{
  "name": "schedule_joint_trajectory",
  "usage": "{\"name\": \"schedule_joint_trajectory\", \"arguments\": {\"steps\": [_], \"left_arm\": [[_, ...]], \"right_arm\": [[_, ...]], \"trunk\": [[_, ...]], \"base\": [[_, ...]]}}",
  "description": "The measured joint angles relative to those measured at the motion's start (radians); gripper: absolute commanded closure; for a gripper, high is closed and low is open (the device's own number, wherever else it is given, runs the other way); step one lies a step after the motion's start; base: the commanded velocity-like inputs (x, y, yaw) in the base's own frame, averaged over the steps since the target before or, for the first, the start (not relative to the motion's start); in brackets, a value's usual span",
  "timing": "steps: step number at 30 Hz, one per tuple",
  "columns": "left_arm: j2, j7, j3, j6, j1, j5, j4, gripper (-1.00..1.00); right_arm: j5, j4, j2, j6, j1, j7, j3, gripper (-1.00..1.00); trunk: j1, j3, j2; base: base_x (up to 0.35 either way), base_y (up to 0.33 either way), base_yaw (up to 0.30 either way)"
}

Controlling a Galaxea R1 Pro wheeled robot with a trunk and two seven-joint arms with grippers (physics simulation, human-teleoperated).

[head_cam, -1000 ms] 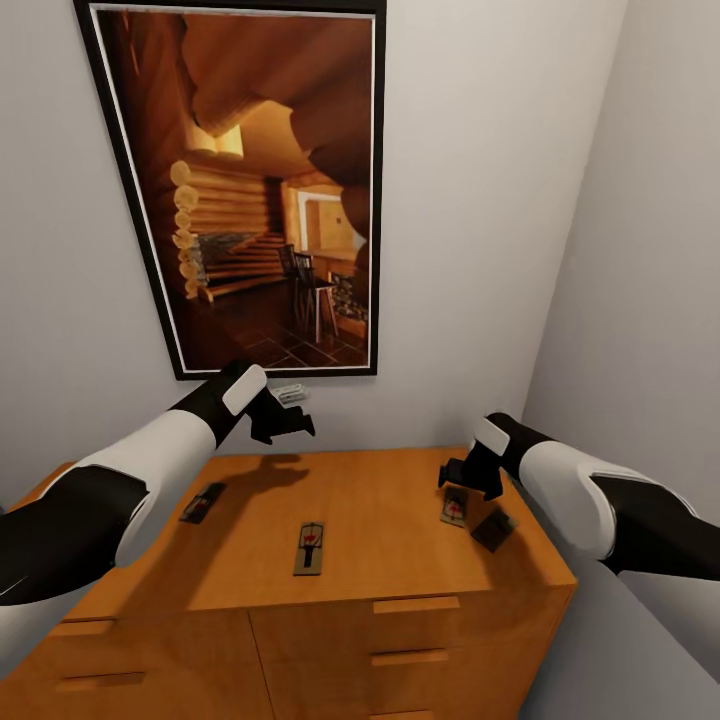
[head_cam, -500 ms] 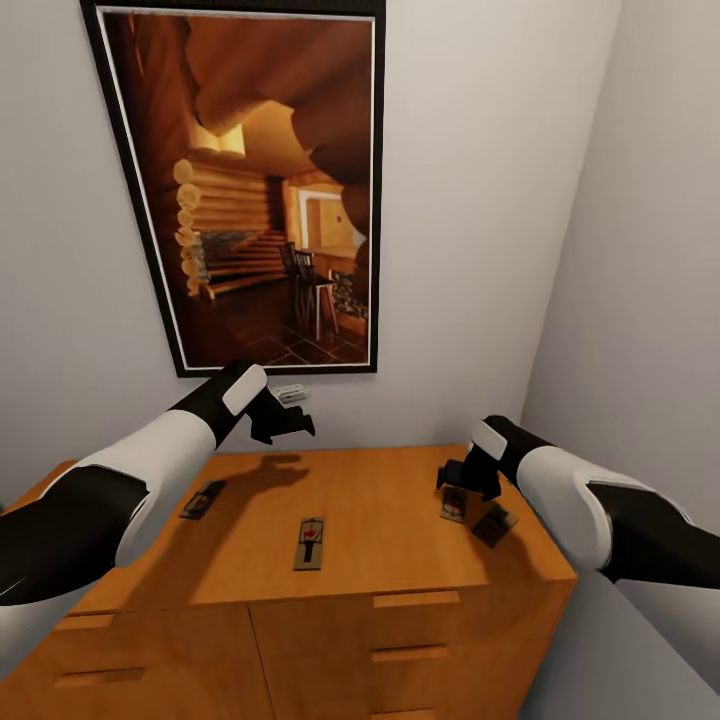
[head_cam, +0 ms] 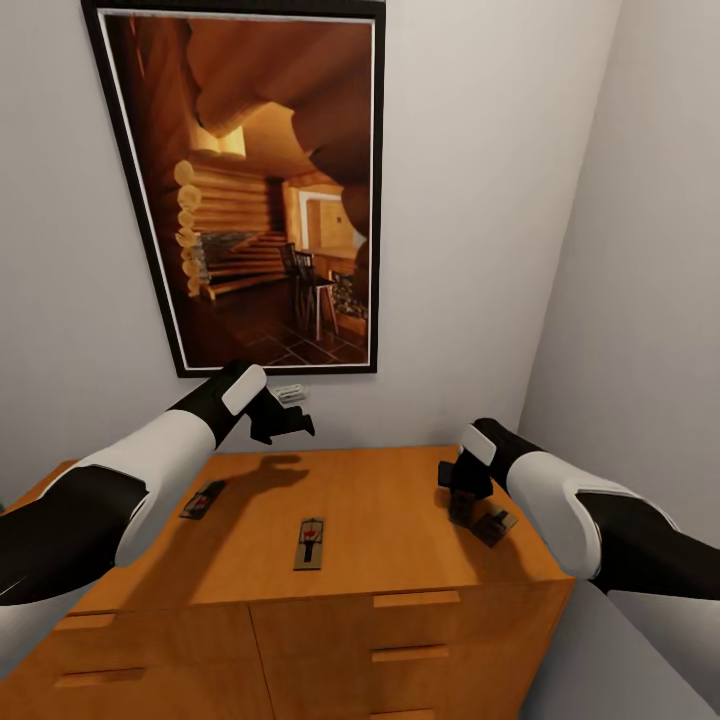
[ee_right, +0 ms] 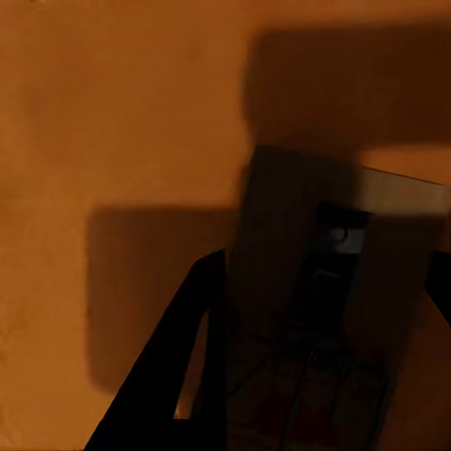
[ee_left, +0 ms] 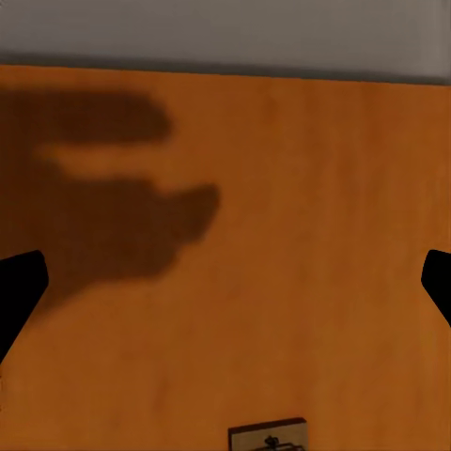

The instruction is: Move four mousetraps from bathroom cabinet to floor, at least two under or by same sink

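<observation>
Right hand [head_cam: 463,487] lowered onto flat wooden mousetrap [head_cam: 462,510], fingers straddling it, grip unclear

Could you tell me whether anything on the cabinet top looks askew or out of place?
Nothing damaged. The mousetraps lie scattered at differing angles on the cabinet: one far left, one middle front, one far right, beside the right pincer.
</observation>
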Motion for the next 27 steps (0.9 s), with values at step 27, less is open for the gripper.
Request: {"name": "schedule_joint_trajectory", "arguments": {"steps": [27], "left_arm": [[0.0, 0.0, -0.001, -0.001, 0.0, -0.001, 0.001, -1.0]], "right_arm": [[-0.004, 0.001, 0.0, -0.007, 0.001, -0.001, 0.0, 1.0]], "trunk": [[-0.001, 0.0, 0.0]], "base": [[0.0, 0.0, 0.0]]}}
